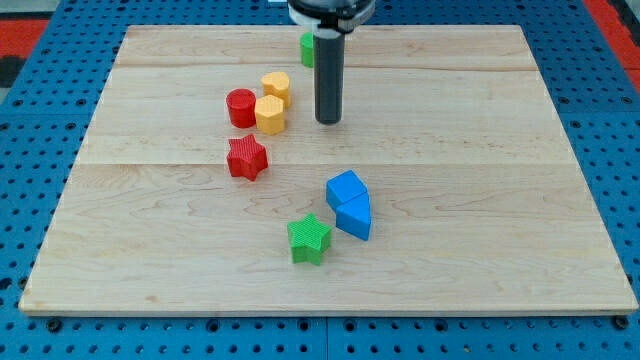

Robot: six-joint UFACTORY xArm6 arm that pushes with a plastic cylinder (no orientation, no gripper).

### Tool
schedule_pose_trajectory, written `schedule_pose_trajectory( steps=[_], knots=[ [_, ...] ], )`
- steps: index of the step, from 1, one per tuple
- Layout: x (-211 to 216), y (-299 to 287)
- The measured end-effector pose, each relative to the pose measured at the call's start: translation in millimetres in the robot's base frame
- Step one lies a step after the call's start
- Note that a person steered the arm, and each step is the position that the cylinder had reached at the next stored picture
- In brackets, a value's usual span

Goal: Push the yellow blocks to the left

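So the rod's tip [329, 120] was parked just off to the 3 o'clock side of the two yellow blocks, not touching either one as far as I could tell. There's no claw on this arm at all, just the plain rod, so nothing to spread or pinch.

The yellow hexagon block [270, 114] sat touching the red cylinder [241, 107] at its 9 o'clock, and the yellow heart block was right at its 12 o'clock. Looked to me like the approach step, lined up but the push not started. Next move would need a straight slide toward 9 o'clock, and that red cylinder was bang in the way, so it'd probably get shoved along too.

Red star [247, 158] sat at 7 o'clock of the yellows, close enough to snag. The two blue blocks [349, 203], the green star [309, 238] and a green block [308, 49] behind the rod were well out of it.
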State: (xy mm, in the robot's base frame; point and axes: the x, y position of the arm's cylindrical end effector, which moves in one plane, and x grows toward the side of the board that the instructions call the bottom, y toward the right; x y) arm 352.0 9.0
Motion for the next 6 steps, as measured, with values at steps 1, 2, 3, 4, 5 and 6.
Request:
schedule_pose_trajectory(
  steps=[1,2,3,4,5,6],
  knots=[
    [-24.5,-13.4],
    [-26.0,-54.5],
    [-26.4,-63.1],
    [-27.4,0.1],
    [1.4,11.2],
    [9.3,-37.3]
  ],
)
